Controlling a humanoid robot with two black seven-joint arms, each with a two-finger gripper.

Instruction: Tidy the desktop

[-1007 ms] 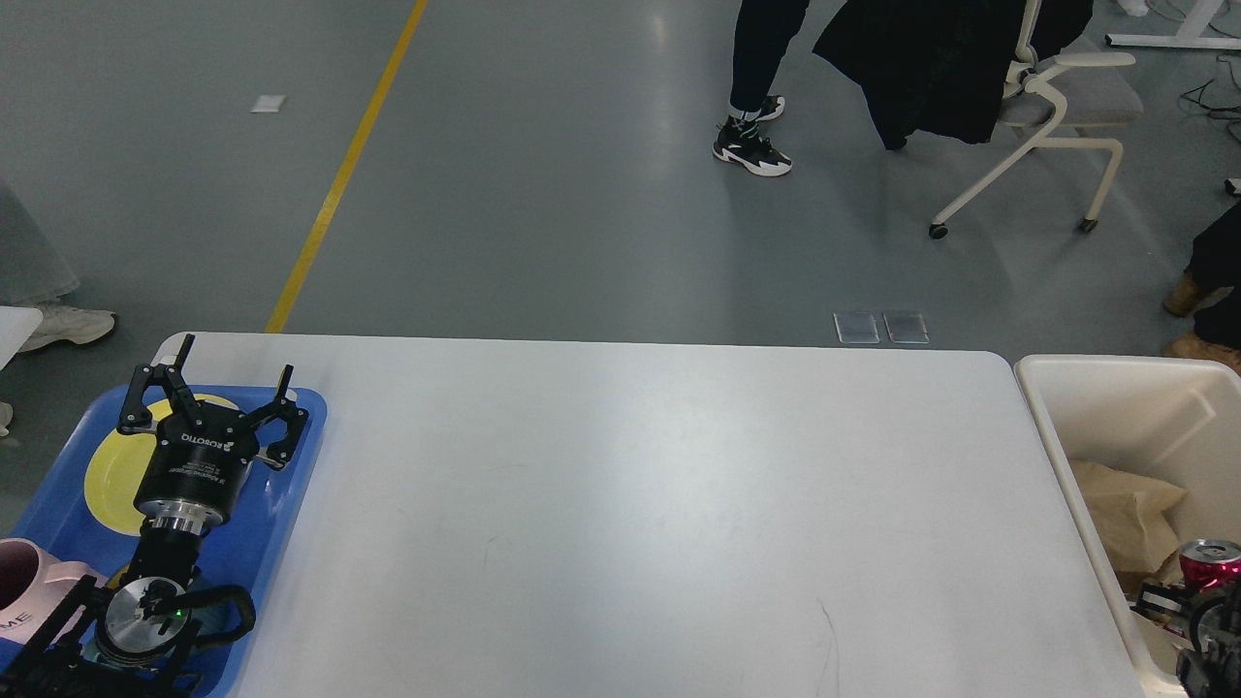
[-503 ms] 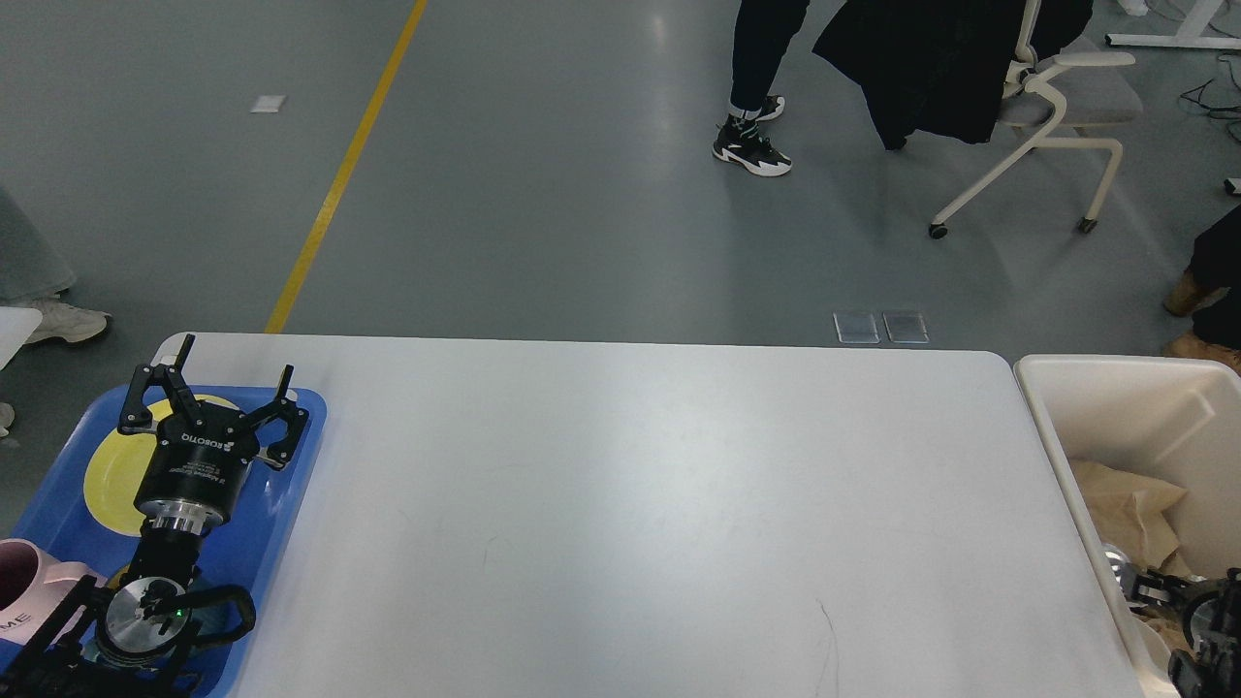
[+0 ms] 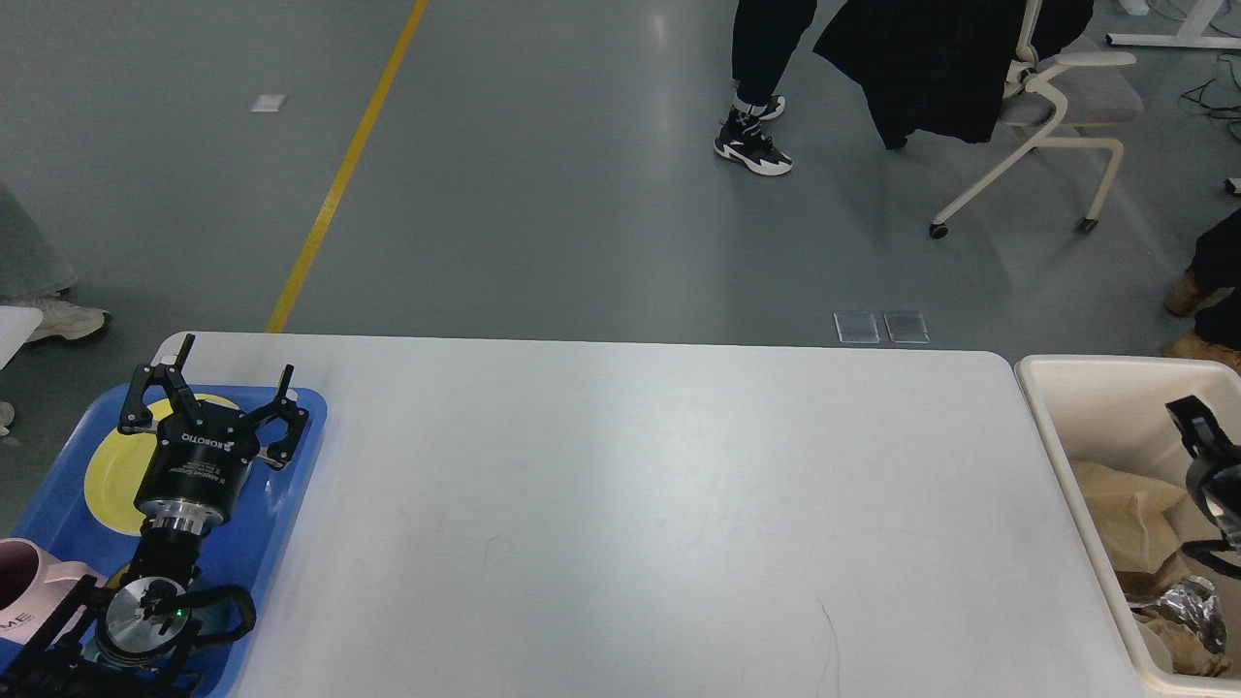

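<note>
The desktop [image 3: 620, 504] is a wide white tabletop with nothing lying on its bare middle. My left gripper [image 3: 236, 361] hangs open and empty over the blue tray [image 3: 291, 465] at the table's left end, above a yellow plate [image 3: 107, 475]. My right gripper [image 3: 1202, 436] shows only partly at the right edge, above the cream-white bin [image 3: 1057, 427]. One dark finger is visible and the rest is cut off by the frame, so its state cannot be read.
A pink mug [image 3: 19, 582] stands on the tray's near left. The bin holds brown paper [image 3: 1125, 504] and crumpled foil [image 3: 1197, 601]. Beyond the table are a person's legs [image 3: 756, 87], an office chair [image 3: 1047, 116] and a yellow floor line [image 3: 339, 174].
My right gripper has risen from the bottom right corner to higher over the bin. The red can seen there one second ago no longer shows; foil now lies in the bin. The left arm is unmoved.
</note>
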